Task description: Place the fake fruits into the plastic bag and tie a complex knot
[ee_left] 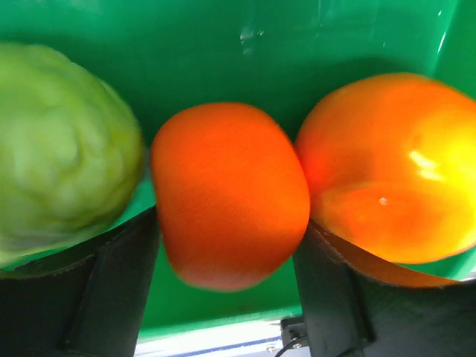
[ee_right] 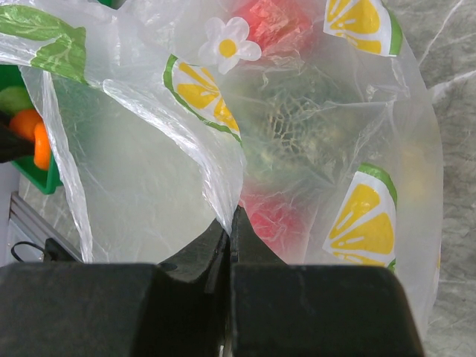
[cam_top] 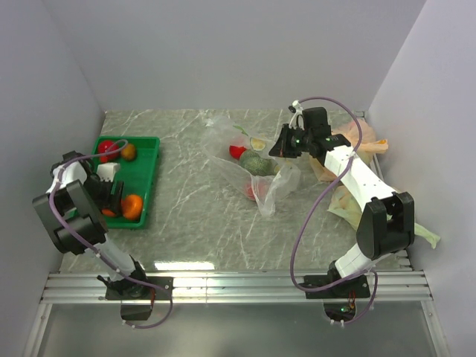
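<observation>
My left gripper (cam_top: 111, 197) is down in the green tray (cam_top: 146, 141), closing on an orange fake fruit (ee_left: 230, 193) that fills the gap between its black fingers (ee_left: 111, 290). A light green fruit (ee_left: 59, 149) lies to its left and a glossy orange one (ee_left: 394, 163) to its right. The clear plastic bag (cam_top: 260, 175) with lemon prints lies mid-table. It holds a red fruit (cam_top: 237, 152), a dull green round piece (cam_top: 255, 163) and another red fruit (cam_top: 260, 192). My right gripper (ee_right: 230, 216) is shut on the bag's thin edge (ee_right: 219, 178).
A red fruit (cam_top: 108, 147) and a small orange one (cam_top: 129, 152) sit at the tray's far end. An orange-tinted bag (cam_top: 349, 137) and a pale green bag (cam_top: 425, 235) lie by the right wall. Grey walls close three sides; a metal rail (cam_top: 238, 286) runs along the near edge.
</observation>
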`<state>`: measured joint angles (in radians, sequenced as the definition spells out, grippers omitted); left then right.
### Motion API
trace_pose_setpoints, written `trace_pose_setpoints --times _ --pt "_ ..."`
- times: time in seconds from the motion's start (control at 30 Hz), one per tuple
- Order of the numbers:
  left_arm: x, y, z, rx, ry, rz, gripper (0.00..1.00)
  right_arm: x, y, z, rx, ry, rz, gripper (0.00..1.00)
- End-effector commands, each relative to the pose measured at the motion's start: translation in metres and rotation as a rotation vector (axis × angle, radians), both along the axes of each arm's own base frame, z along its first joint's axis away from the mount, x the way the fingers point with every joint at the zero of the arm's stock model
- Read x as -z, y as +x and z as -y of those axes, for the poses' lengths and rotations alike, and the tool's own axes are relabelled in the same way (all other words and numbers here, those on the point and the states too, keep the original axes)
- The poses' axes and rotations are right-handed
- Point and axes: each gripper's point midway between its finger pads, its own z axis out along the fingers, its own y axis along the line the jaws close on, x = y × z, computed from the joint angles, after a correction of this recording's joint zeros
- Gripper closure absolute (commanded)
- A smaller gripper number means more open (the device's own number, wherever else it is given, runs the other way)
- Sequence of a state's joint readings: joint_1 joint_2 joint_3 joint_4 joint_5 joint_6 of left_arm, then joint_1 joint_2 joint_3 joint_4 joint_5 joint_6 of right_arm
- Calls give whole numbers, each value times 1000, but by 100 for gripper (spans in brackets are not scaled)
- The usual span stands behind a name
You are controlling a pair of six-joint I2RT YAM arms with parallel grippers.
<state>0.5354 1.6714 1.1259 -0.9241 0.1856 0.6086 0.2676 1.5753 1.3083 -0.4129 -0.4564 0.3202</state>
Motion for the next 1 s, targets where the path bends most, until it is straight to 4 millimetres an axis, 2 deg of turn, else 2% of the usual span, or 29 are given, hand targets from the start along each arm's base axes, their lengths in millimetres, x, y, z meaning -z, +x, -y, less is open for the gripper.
trace_pose_setpoints --times 0.0,0.1,0.13,0.23,0.33,0.43,0.47,0.5,0.53,0.57,0.6,0.63,0.67,0.7,0.77,0.8,0.83,0.87,0.9,0.97 --pt "1 18 2 9 -5 31 26 -13 8 1 5 6 34 100" --pt "-2 25 1 5 -9 39 38 -14 8 1 4 3 40 100" --pt "-3 27 0 7 -10 43 45 -12 8 2 6 0 38 100" --pt "-14 32 -1 12 -8 62 61 -12 7 2 4 2 36 100" --pt "-33 36 -2 17 2 87 72 -14 6 2 2 1 40 100" --pt "-62 43 -4 25 20 141 76 -17 6 2 3 4 47 100" --pt "-80 52 -7 29 32 184 77 -18 6 2 0 6 49 100" --pt "-93 54 4 45 -16 211 79 -18 6 1 -1 7 48 100" --pt "-122 67 9 78 -14 290 79 -19 6 2 0 6 48 100" --pt "-139 74 18 98 -29 336 78 -18 6 2 0 5 45 100" --pt "-156 82 48 165 -94 383 77 -19 6 2 0 0 47 100" --pt "-186 91 63 205 -95 464 76 -19 7 3 4 -1 50 100" --pt "-201 98 82 242 -114 509 75 -20 7 4 7 -3 53 100" --pt "-216 105 122 332 -149 551 74 -20 8 6 12 -3 54 100" --pt "-250 112 176 413 -227 646 73 -20 9 6 17 3 48 100" --pt "-258 107 224 517 -284 658 73 -22 11 8 24 1 51 100" --pt "-273 110 248 538 -327 701 73 -21 13 11 37 -1 48 100" --pt "-277 110 269 571 -351 710 73 -21 13 12 42 -2 50 100" --pt "-281 101 307 628 -401 703 73 -20 14 14 50 -3 49 100" --pt "-286 111 341 673 -418 746 73 -21 16 18 65 2 48 100"
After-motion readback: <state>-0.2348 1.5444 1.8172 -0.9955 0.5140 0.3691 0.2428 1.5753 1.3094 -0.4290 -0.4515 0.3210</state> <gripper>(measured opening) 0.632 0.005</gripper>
